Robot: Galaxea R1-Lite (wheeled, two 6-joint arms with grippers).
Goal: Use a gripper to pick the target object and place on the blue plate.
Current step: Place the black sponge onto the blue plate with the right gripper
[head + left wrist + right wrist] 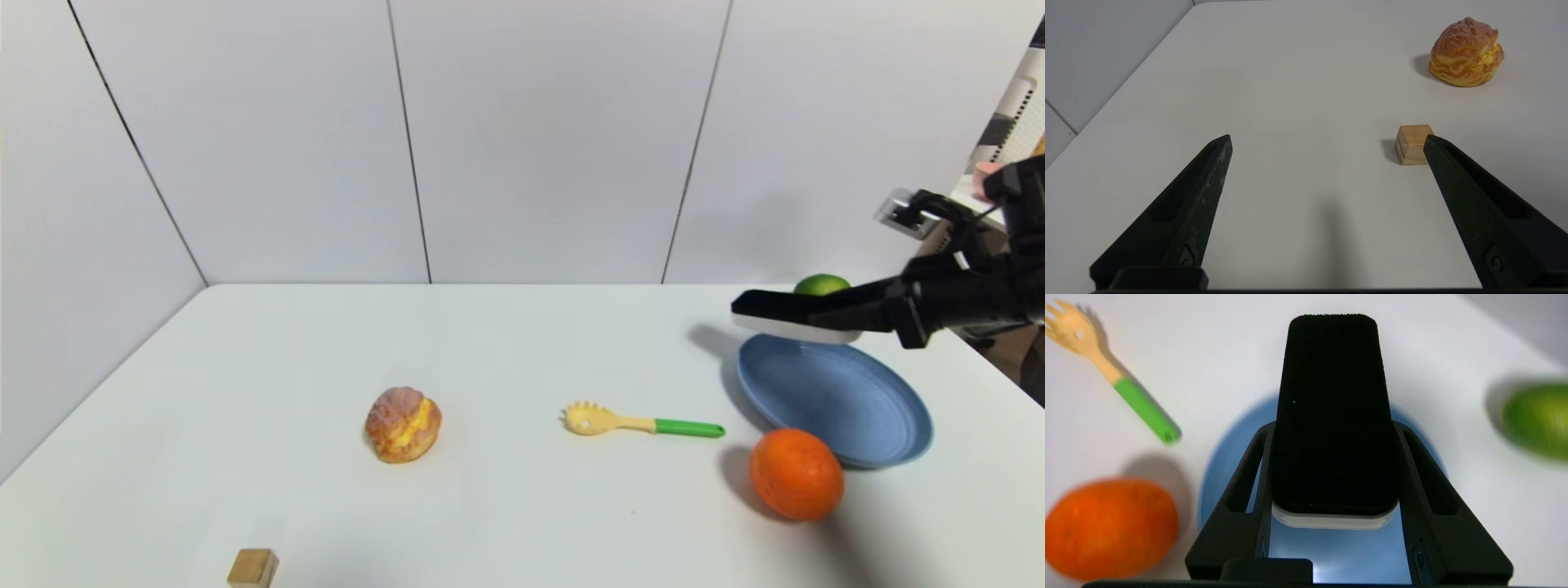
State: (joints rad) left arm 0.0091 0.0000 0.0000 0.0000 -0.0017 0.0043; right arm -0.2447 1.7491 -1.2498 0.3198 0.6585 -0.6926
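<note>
Taking the plate [849, 408] as my landmark and going left to right: my left claw [1327, 143] is parked far to its left, jaws spread and empty, over bare table [490, 506] by the cube [1412, 143]. The puff [402, 425] and the fork [641, 423] also lie left of the plate, and the orange [796, 474] lies just off its near rim.

My right claw [1333, 428] is clamped on the block [1333, 412], which hangs in the air above the plate's far left rim. The block's long axis runs on past my fingertips, pointing left across the plate. I judge the plate lies straight below, so the coming move is down. The lime [822, 284] sits just behind the plate.
</note>
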